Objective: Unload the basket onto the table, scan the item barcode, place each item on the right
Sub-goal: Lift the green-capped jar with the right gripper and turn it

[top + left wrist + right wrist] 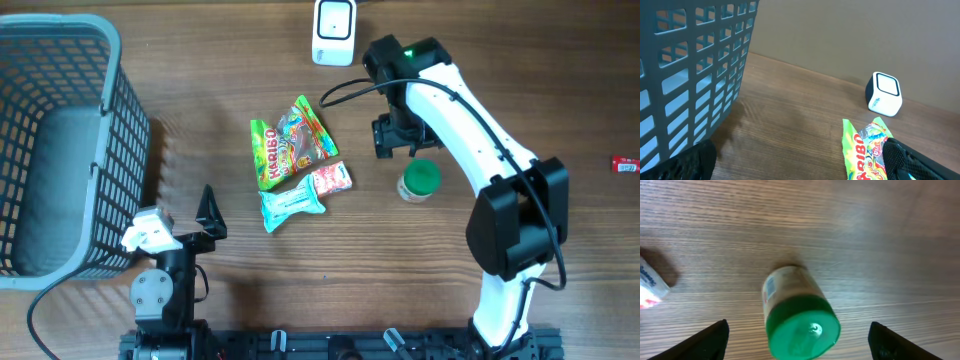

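We find the green-lidded jar (800, 311) standing just below the right gripper (799, 329), between its wide-spread fingers, touching neither; the left gripper (797, 152) likewise wide, empty.

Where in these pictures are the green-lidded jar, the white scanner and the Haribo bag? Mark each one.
green-lidded jar (802, 329), right wrist view, on its green lid.
white scanner (334, 28), overhead view, on its front face.
Haribo bag (290, 143), overhead view, middle of the wrapper.
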Controlling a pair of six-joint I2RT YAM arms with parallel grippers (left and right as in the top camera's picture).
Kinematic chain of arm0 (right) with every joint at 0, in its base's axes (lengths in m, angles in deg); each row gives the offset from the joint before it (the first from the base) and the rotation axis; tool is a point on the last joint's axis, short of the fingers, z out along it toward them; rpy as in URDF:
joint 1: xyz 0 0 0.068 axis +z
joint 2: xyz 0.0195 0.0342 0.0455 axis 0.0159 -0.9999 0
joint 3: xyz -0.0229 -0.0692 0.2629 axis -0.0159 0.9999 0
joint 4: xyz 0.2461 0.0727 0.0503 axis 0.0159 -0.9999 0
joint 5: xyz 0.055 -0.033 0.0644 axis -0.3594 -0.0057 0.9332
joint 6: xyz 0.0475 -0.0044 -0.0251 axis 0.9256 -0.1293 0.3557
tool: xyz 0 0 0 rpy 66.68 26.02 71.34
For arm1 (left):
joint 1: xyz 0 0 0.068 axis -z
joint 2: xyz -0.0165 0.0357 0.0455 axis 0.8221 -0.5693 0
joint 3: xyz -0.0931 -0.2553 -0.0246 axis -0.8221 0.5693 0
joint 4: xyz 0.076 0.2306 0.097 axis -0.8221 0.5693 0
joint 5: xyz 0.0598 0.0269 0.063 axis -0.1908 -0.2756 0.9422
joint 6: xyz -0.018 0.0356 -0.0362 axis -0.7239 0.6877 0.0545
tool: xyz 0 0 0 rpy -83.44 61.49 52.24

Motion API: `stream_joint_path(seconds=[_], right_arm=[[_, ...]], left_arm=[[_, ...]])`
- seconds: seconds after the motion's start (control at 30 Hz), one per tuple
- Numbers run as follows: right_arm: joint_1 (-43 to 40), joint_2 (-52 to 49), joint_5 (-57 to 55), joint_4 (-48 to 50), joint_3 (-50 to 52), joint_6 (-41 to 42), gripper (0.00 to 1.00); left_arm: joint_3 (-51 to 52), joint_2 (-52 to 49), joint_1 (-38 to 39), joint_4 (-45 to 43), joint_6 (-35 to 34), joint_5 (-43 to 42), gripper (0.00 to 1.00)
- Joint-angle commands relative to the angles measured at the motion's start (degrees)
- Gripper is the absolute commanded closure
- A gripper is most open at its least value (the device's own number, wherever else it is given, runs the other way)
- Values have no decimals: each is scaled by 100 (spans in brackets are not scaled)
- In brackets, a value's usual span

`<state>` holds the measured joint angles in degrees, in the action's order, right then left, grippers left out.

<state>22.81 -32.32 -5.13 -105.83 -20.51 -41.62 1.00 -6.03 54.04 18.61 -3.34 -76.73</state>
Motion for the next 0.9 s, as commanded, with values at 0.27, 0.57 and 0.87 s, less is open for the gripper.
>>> stream_joint_path(seconds=[0.27, 0.57, 0.87], right_arm=[[-164, 402, 1971, -883, -133, 4505, 0], [-267, 400, 2243, -968, 111, 7696, 0], [-546, 400, 1755, -826, 341, 8277, 0]], left_arm=[[42, 26, -37, -22, 11, -87, 0], [42, 26, -37, -22, 11, -87, 0], [42, 26, -37, -22, 11, -90, 0]])
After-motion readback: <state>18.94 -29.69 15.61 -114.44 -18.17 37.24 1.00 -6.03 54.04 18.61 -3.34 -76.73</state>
